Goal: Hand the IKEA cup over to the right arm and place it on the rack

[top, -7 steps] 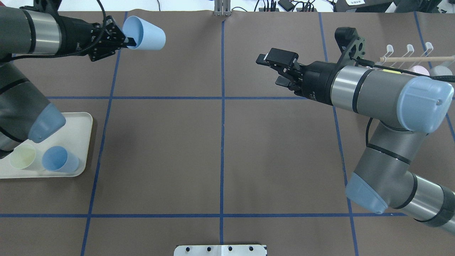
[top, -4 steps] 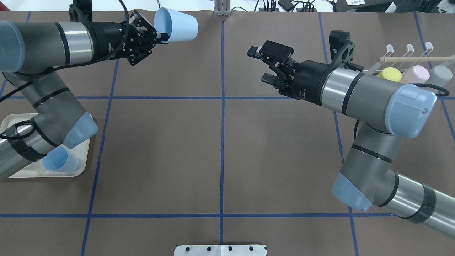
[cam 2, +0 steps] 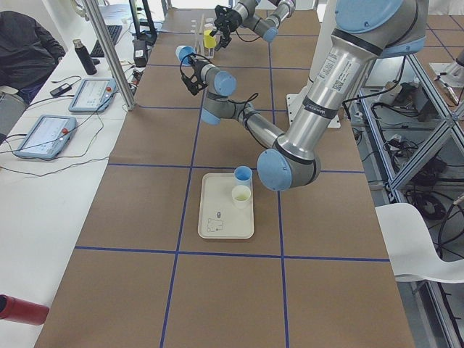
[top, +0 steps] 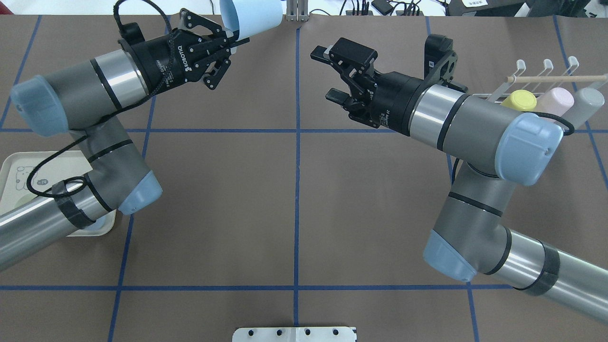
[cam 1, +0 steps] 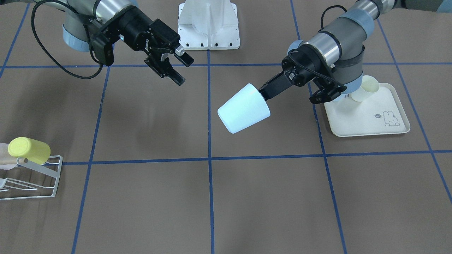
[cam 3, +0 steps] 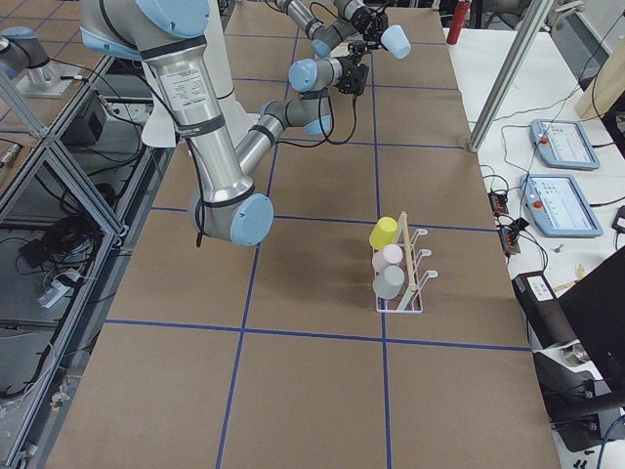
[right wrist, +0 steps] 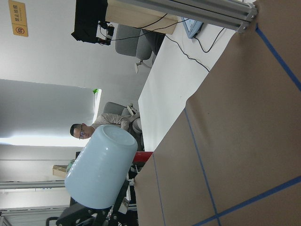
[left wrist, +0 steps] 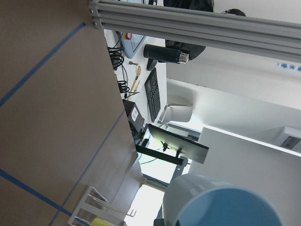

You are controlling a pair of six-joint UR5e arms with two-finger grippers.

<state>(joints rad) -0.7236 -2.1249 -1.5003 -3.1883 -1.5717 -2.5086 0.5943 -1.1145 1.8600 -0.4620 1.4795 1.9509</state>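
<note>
- We are pinching one smooth, tapered pale-blue cup (cam 1: 243, 113) in our left gripper (cam 1: 265, 93).
- Our right gripper (cam 1: 184, 70) is gaping empty.
- Three cups (cam 3: 389, 258) are lining the wire rack (top: 547, 63).

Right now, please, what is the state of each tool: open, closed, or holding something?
Left tool: closed on the rim of the light-blue cup.
Right tool: open, holding nothing.

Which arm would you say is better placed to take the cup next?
Right. The right gripper is open, its fingers aimed at the cup, which the left gripper holds out by the rim towards it. The rack is on the right arm's side too.
</note>
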